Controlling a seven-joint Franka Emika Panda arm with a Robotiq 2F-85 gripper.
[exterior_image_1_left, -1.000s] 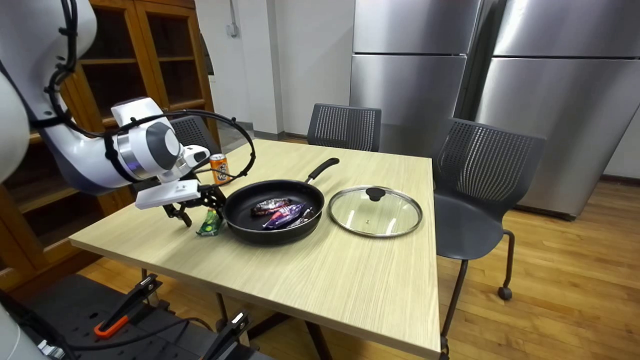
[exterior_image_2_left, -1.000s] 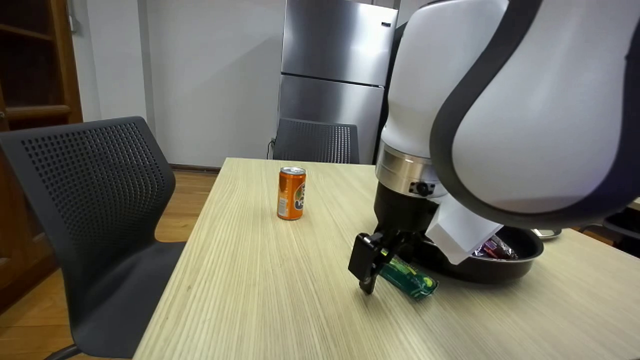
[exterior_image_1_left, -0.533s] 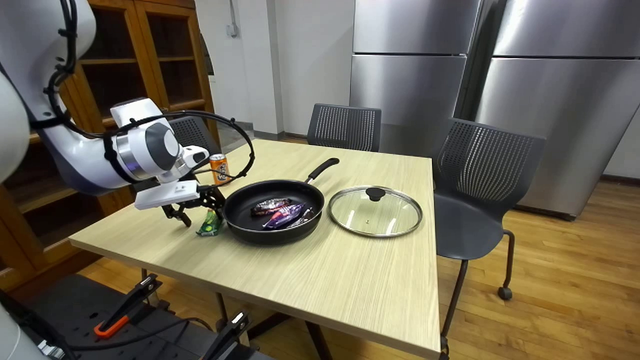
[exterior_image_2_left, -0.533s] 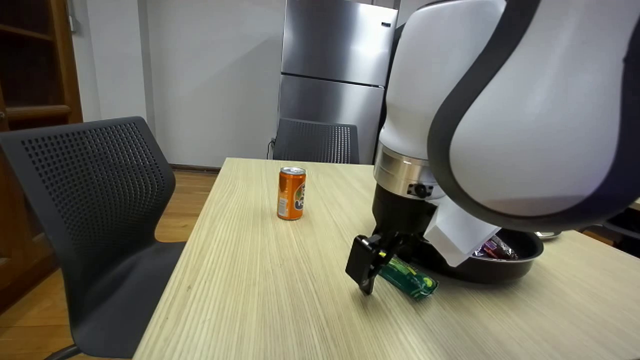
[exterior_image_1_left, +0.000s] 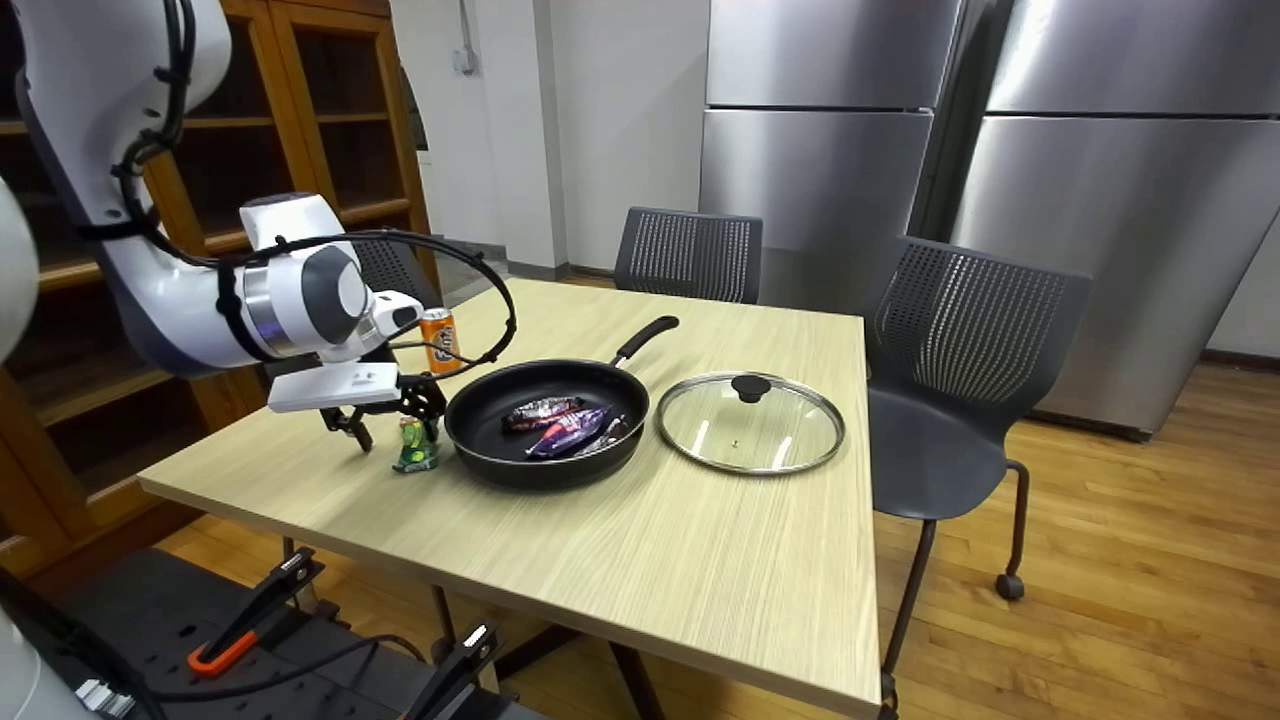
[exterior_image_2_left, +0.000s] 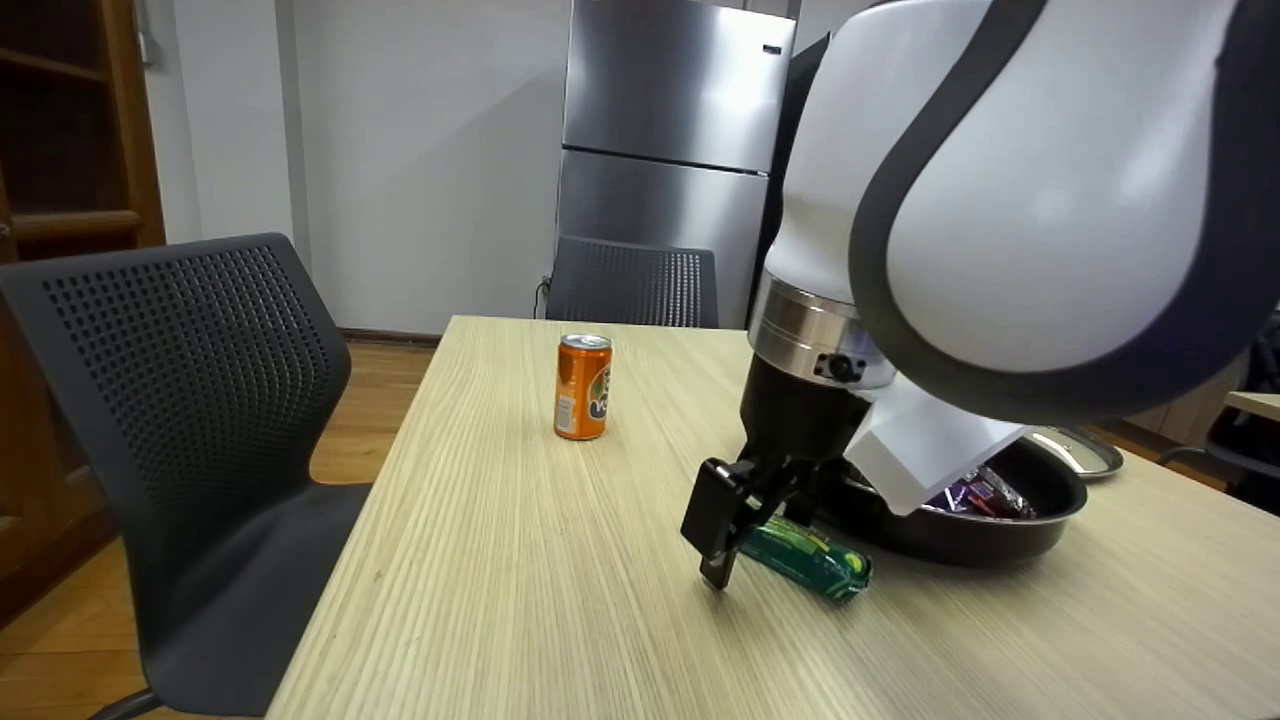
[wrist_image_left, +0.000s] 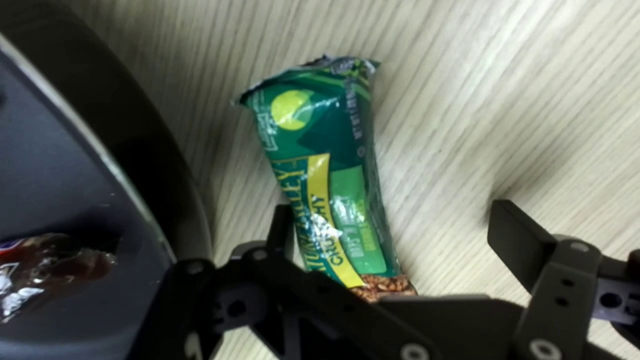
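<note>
A green-wrapped snack bar (wrist_image_left: 325, 175) lies on the table, its near end partly hidden by the gripper's linkage in the wrist view. My gripper (wrist_image_left: 393, 227) is open around that end. The left finger (wrist_image_left: 281, 227) stands right against the bar's edge; whether it touches, I cannot tell. A wide gap separates the bar from the right finger (wrist_image_left: 520, 235). In both exterior views the gripper points down close to the tabletop, over the bar (exterior_image_1_left: 416, 450). Close beside it stands a black frying pan (exterior_image_1_left: 545, 478) holding several wrapped bars (exterior_image_1_left: 568, 432), purple and brown.
The pan's wall (wrist_image_left: 165, 185) is very near the left finger. A glass lid (exterior_image_1_left: 740, 425) with a black knob lies beyond the pan. An orange can (exterior_image_2_left: 583, 388) stands upright on the table (exterior_image_2_left: 480, 560). Dark chairs (exterior_image_2_left: 190, 420) surround it.
The arm has shifted a little; in an exterior view the gripper moves slightly left. The green bar appears slightly turned and displaced along with it. The jaws stay wide apart.
</note>
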